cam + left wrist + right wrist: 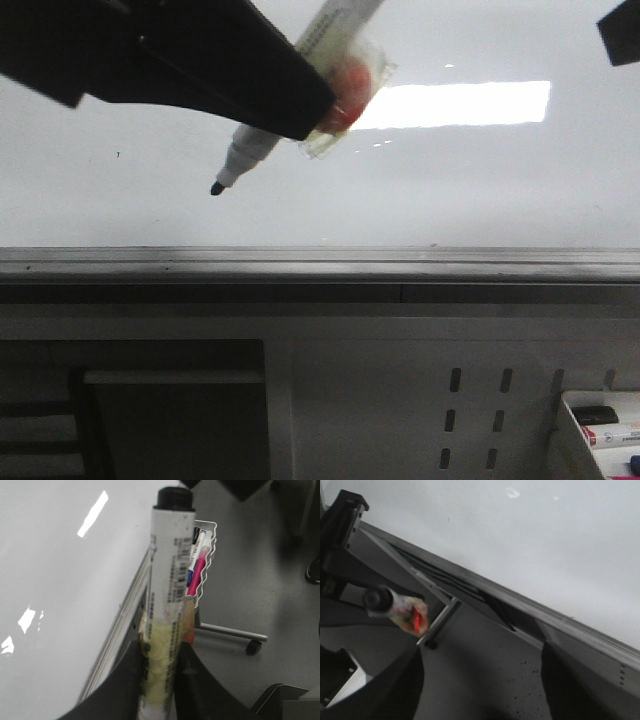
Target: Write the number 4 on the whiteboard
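The whiteboard (450,190) fills the upper half of the front view, glossy white with a bright rectangular glare. My left gripper (320,110) is shut on a white marker (250,150) wrapped in yellowish tape. The marker slants down to the left, and its black tip (216,187) is over the board's left-centre; I cannot tell whether it touches. In the left wrist view the marker (167,580) sits clamped in my left gripper (162,660). My right gripper (481,652) is open and empty; its dark corner (620,35) shows at top right. The number 4 is not in view.
A grey metal ledge (320,262) runs along the board's lower edge. Below it is a perforated grey panel (480,420) and a white tray (575,440) holding several markers. A wheeled stand leg (230,632) lies on the floor.
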